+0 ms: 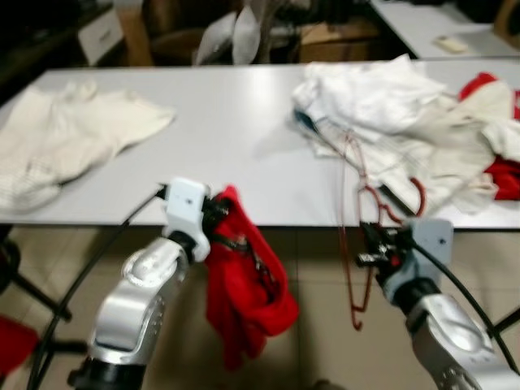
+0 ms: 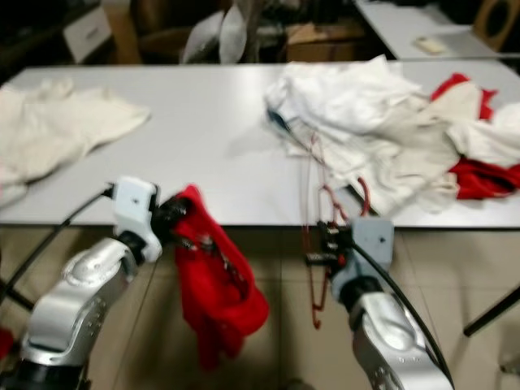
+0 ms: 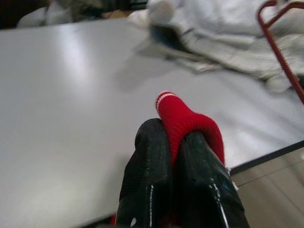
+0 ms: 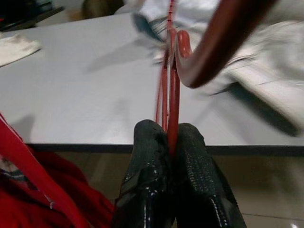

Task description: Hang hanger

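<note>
**Left eye and the other views: hanger and red garment both held off the table edge**

Left eye view: the right gripper (image 1: 375, 244) has its fingers pressed together on a thin red wire hanger (image 1: 355, 236). The hanger runs from above the fingertips, against the heap of white clothes (image 1: 382, 106), to well below them, past the table (image 1: 236, 122) edge toward the tiled floor (image 1: 321, 268). The left gripper (image 1: 218, 219) pinches a red garment (image 1: 244, 292), which droops limp beneath its fingers.

Right eye view: same layout. A cream cloth (image 2: 57, 130) lies on the table well apart from both grippers. Boxes and a second table stand beyond.

Left wrist view: both fingers (image 3: 149, 166) are closed on a ribbed red cuff that pokes out just past the tips. Beyond them is bare table, then the clothes heap.

Right wrist view: the fingers (image 4: 149, 156) clamp two thin red wires between them; the hook curves just ahead of the tips.

Assessment: the hanger looks light and springy but stiff enough to keep its shape, and the smooth wire may twist in a pinch; a hold near the hook's neck should steady it. The garment is soft and shapeless, best held at an edge or cuff. The table looks smooth and hard. Loose clothes near the hook could snag.
</note>
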Controlling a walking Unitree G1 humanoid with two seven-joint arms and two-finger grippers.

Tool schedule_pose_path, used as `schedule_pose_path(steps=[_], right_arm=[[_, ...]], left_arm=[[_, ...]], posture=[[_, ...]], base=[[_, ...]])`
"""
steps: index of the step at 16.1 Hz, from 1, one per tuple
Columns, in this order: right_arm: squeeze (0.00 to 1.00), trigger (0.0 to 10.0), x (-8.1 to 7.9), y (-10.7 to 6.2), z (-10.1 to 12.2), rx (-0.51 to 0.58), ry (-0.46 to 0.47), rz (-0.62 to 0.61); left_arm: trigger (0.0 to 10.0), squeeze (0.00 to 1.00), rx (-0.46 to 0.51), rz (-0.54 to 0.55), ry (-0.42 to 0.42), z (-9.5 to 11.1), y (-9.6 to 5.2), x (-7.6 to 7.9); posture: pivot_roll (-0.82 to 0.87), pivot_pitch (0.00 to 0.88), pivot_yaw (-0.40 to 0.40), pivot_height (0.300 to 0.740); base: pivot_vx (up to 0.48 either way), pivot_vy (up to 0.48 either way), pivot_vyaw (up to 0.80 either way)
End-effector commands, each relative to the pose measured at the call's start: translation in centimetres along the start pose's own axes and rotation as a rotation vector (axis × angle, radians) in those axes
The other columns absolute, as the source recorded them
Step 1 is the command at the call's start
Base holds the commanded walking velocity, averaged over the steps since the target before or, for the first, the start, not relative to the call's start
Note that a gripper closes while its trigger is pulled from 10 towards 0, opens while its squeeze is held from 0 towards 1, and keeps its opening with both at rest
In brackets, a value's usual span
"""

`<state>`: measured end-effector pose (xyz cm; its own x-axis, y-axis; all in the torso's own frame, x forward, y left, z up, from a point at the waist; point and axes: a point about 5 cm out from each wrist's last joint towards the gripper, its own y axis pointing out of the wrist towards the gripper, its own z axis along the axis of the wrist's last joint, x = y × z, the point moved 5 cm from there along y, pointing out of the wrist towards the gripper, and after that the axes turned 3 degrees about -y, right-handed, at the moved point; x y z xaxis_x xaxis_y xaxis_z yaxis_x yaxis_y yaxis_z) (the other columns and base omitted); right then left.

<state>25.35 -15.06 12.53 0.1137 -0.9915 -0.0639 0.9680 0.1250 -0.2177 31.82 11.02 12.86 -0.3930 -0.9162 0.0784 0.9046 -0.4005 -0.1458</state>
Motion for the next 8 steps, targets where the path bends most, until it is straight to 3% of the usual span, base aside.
schedule_pose_path(steps=[1,2,5,7,8], right_arm=[[0.0,10.0,-0.5,0.0,0.2,0.01,0.006,0.015],[0.0,10.0,-0.5,0.0,0.2,0.01,0.005,0.015],[0.0,10.0,-1.0,0.1,0.8,0.036,-0.025,0.062],[0.0,10.0,-1.4,-0.2,1.2,0.046,-0.053,0.138],[0.0,10.0,-1.4,-0.3,1.4,0.05,-0.075,0.166]], left_arm=[[10.0,0.0,0.05,0.012,0.026,1.5,0.0,-0.5],[10.0,0.0,0.05,0.012,0.025,1.5,0.0,-0.5],[10.0,0.0,0.056,0.024,0.03,1.7,0.1,-0.7],[10.0,0.0,0.071,0.044,-0.004,2.3,0.2,-1.3],[10.0,0.0,0.082,0.043,0.032,2.7,0.2,-1.4]], posture=[[-0.02,0.02,0.069,0.74],[-0.02,0.019,0.069,0.74],[-0.02,0.019,0.069,0.74],[-0.01,0.021,0.068,0.74],[-0.01,0.022,0.068,0.74]], base=[[0.0,-0.319,-0.75],[0.0,-0.326,-0.58],[0.0,-0.324,0.0],[0.0,0.0,0.0],[0.0,0.0,0.0]])
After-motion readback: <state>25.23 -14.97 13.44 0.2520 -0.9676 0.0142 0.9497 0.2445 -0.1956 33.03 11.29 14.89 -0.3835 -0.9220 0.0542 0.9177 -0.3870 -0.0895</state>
